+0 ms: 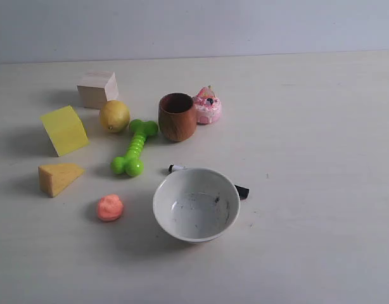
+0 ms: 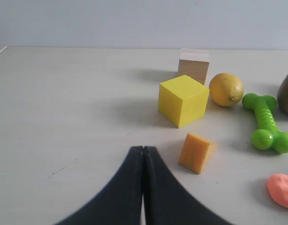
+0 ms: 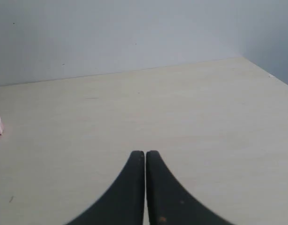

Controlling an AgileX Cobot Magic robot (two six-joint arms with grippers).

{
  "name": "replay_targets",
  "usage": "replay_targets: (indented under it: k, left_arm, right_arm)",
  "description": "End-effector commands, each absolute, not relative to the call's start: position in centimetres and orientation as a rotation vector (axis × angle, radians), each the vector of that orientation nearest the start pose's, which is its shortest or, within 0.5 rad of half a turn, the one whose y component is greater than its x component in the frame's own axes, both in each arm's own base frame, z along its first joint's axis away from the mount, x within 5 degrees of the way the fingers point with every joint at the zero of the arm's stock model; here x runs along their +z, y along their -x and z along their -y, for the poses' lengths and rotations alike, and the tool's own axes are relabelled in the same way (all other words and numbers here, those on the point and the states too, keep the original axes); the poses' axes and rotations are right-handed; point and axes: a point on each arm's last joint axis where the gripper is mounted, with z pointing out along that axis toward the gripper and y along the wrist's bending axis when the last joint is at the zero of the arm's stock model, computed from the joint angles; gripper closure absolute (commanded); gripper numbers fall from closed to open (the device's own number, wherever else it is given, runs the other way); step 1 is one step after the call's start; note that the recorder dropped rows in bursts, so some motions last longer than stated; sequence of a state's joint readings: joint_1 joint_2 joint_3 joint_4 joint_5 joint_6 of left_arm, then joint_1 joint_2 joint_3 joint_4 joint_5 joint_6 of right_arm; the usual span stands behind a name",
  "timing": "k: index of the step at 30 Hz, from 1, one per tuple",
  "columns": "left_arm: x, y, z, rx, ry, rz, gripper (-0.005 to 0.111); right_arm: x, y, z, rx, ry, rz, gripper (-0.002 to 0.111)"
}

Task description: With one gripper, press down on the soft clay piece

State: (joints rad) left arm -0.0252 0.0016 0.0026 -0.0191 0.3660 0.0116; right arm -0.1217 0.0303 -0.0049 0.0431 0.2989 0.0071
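We see the left gripper only in its own wrist view. Its black curved fingers are pressed together with nothing between them, above the table and clear of every object, aimed toward the yellow cube. The right gripper is in the same pose: fingers pressed together, empty, pointing across bare tabletop at the wall. Only the finger ends show; the rest of each arm is out of frame.

The surface is a pale matte table with faint wood grain, and a plain grey-blue wall runs behind it.

In the exterior view the small rounded salmon-orange clay lump sits lower left. It is left of the white bowl, below the green bone-shaped toy, and down-right of the yellow-orange wedge. It touches nothing.

Upper left holds the pale wooden block and the lemon. Upper centre has the brown wooden cup, with the pink frosted cake toy just beside it.

Hard to read:
- The marker pen is mostly hidden behind the bowl, with only its white and black ends showing.
- The left wrist frame cuts off the clay lump and the cup.
- The right wrist frame catches only a sliver of the cake toy.
- There are dark specks inside the bowl, and we can't tell what they are.
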Motion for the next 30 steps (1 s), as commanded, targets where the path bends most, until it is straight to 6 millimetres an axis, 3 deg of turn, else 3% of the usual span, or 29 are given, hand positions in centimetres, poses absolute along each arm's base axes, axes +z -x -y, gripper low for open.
replay_targets:
  k: [1, 14, 25, 30]
  left_arm:
    - [18.1, -5.3, 0.2, -0.035, -0.025, -1.838, 0.107]
    - [18.2, -5.3, 0.2, -0.027, -0.035, -1.829, 0.107]
    - [21.7, -5.6, 0.2, 0.009, -0.05, -1.441, 0.107]
    - [21.9, -5.5, 0.2, 0.016, -0.054, -1.42, 0.107]
  right_arm:
    - [18.6, -5.6, 0.6, -0.047, -0.144, -1.787, 0.106]
    - [18.6, -5.6, 0.6, -0.047, -0.144, -1.787, 0.106]
    - [18.6, -5.6, 0.6, -0.047, -0.144, -1.787, 0.106]
    - [18.6, -5.6, 0.6, -0.047, -0.144, -1.787, 0.106]
